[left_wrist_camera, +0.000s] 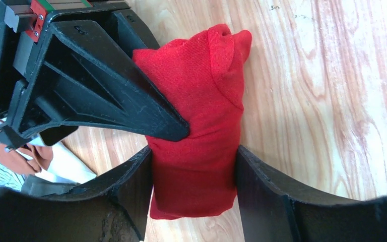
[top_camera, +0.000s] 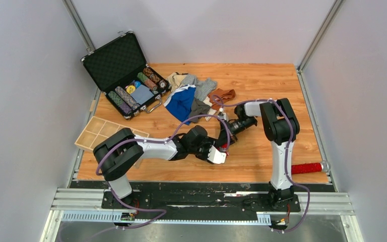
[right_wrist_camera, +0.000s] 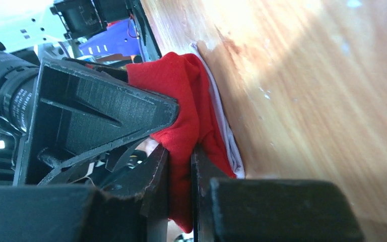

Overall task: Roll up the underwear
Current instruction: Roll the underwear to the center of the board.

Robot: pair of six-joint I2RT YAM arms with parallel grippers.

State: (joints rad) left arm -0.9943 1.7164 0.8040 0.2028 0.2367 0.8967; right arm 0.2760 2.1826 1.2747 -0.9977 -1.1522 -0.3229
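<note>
We see the red underwear [left_wrist_camera: 201, 126] rolled up on the wooden table [left_wrist_camera: 332, 101], where our two arms meet. Our right gripper [right_wrist_camera: 180, 156] is clamped on a fold of it; our left gripper [left_wrist_camera: 194, 166] straddles the roll, jaws apart and touching its sides, though we cannot tell whether they squeeze

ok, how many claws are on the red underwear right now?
2. The left claw straddles the rolled red underwear at mid-table; the right claw is shut on a fold of it. Both are in view.
</note>
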